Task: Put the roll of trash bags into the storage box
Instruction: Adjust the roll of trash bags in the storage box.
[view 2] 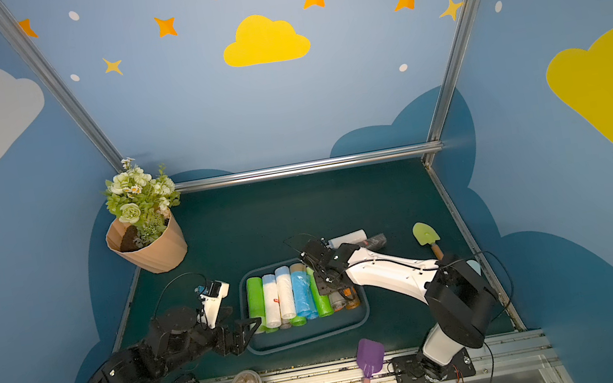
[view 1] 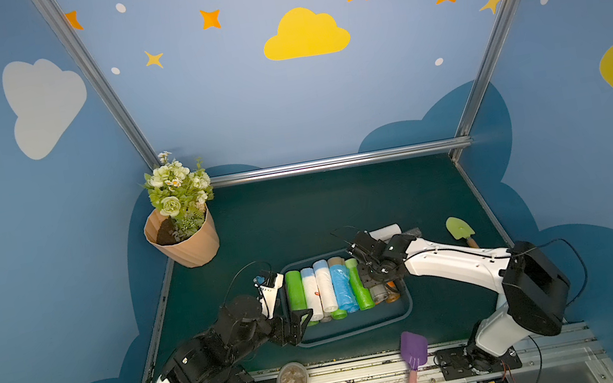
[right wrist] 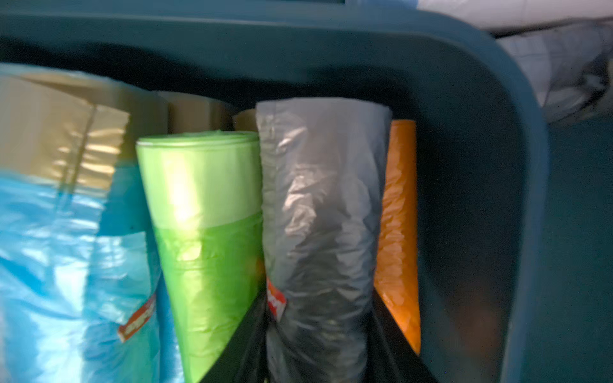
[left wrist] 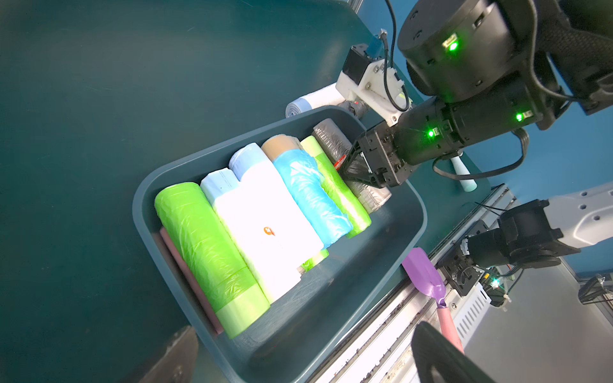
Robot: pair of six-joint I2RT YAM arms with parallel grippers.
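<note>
Right gripper [right wrist: 320,311] pinches, so far as the blurred wrist view shows, the grey roll [right wrist: 318,199] already inside the storage box [right wrist: 491,165] between green roll [right wrist: 205,215] and orange roll [right wrist: 398,215]; left gripper [view 1: 297,326] stands spread nearby; advise seating the roll flat before letting go.

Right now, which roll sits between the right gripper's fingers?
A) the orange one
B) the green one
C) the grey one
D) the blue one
C: in the right wrist view the right gripper has a finger on each side of the grey roll, which lies in the box between the green roll and the orange roll.
</note>
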